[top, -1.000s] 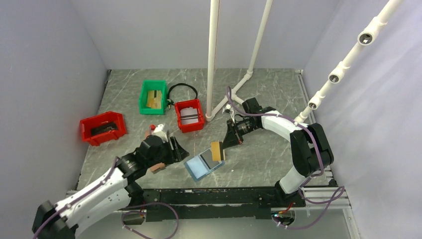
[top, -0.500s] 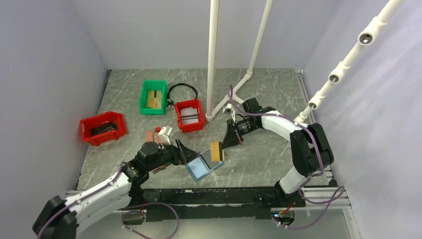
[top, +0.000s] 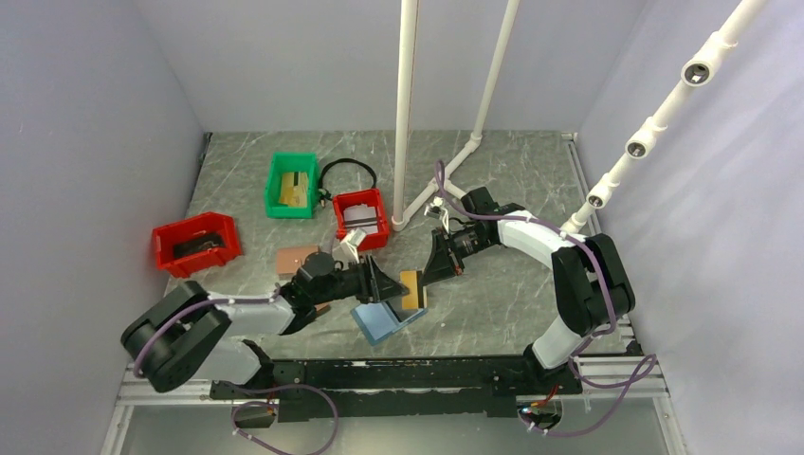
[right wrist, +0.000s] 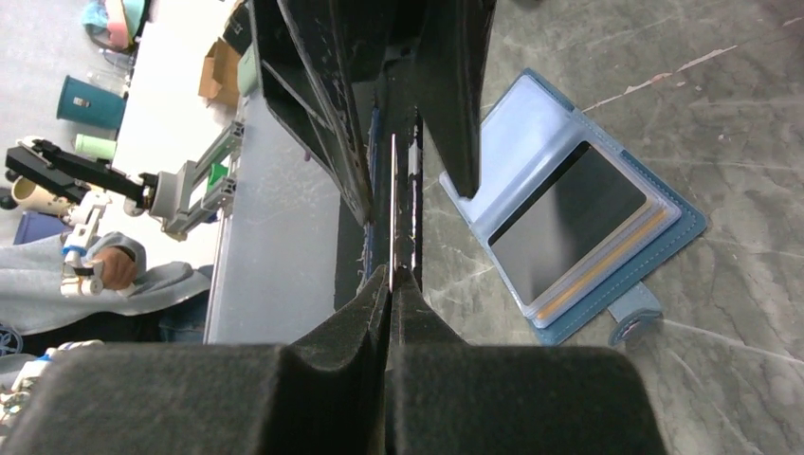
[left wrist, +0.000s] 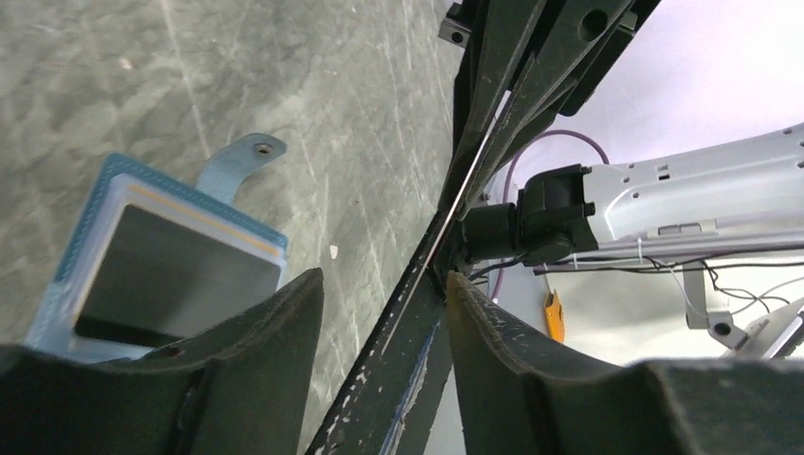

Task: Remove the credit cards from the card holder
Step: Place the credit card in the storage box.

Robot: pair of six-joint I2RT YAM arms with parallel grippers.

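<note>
i can read no text, brand, number or sign in any view; the thin gold-tan card [top: 411, 287] and the small blue folding wallet [top: 384, 322] show no legible print

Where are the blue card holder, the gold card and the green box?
card holder [top: 382, 325]: top view, on its open blue inner face.
credit card [top: 411, 287]: top view, on the middle of its gold face.
green bin [top: 292, 158]: top view, on its far rim.
</note>
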